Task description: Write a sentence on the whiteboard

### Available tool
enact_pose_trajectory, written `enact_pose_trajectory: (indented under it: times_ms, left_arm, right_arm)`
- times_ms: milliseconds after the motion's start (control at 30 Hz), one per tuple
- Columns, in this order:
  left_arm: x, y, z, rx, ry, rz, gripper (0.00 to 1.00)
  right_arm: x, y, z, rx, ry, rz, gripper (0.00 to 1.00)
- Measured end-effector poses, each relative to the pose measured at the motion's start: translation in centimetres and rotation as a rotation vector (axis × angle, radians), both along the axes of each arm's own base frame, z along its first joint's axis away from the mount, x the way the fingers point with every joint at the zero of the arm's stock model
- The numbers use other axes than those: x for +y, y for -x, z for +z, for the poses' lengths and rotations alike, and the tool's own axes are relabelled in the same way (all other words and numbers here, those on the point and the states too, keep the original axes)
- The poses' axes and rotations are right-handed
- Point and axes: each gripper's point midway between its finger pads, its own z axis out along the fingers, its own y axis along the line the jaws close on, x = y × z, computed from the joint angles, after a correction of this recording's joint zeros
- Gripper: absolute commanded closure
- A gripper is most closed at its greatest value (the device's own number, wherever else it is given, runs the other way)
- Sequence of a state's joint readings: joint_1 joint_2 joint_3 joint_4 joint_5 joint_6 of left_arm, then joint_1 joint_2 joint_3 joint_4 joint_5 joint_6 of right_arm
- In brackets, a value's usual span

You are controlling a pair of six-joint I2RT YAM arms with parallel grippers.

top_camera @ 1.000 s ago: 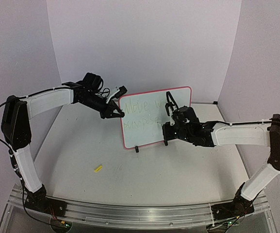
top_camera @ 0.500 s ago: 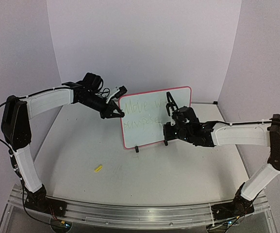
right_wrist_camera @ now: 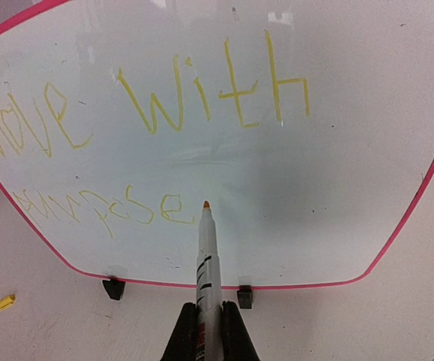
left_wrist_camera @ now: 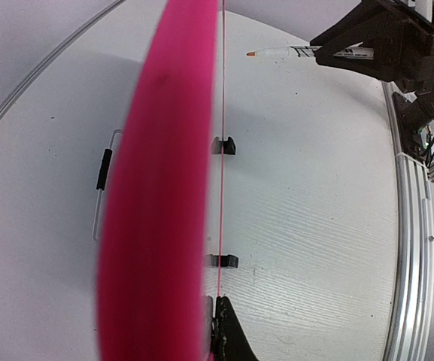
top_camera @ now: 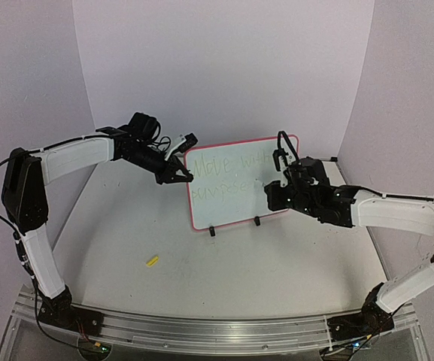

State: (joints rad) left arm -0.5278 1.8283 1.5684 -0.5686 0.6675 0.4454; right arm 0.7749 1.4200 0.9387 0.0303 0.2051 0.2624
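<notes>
The whiteboard (top_camera: 241,197), pink-framed on two black feet, stands upright mid-table. The sentence (right_wrist_camera: 164,105) reads "Move with purpose" in yellow, in two lines. My left gripper (top_camera: 180,177) is shut on the board's left edge; in the left wrist view its fingers (left_wrist_camera: 228,331) pinch the pink frame (left_wrist_camera: 156,195) edge-on. My right gripper (right_wrist_camera: 209,331) is shut on a white marker (right_wrist_camera: 207,263), whose orange tip sits just right of the last "e", off the surface as seen from the left wrist (left_wrist_camera: 292,53). In the top view the right gripper (top_camera: 275,192) is at the board's right part.
A small yellow marker cap (top_camera: 153,261) lies on the white table in front of the board's left side, also in the right wrist view (right_wrist_camera: 4,301). A wire stand (left_wrist_camera: 102,180) lies behind the board. Purple walls enclose the table.
My right arm has drawn back to the right, away from the board's middle, uncovering the word "with". The left arm and the board have not moved.
</notes>
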Motion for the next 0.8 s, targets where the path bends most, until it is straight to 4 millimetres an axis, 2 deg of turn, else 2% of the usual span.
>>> enact_pose_trajectory:
  times_ms: [233,600,800]
  left_arm:
    - [0.0,0.0,0.0,0.0,-0.001,0.0,1.0]
    - [0.0,0.1,0.0,-0.001,-0.001,0.0,1.0]
    - [0.0,0.1,-0.1,-0.003,-0.004,0.001,1.0]
  right_arm:
    - [-2.1,-0.3,-1.9,0.073,0.002,0.033,1.0]
    - [-1.6,0.0,-2.2,0.104,-0.026,0.13,1.0]
    - [-1.4,-0.3,-3.0,0.121,-0.013,0.139,1.0]
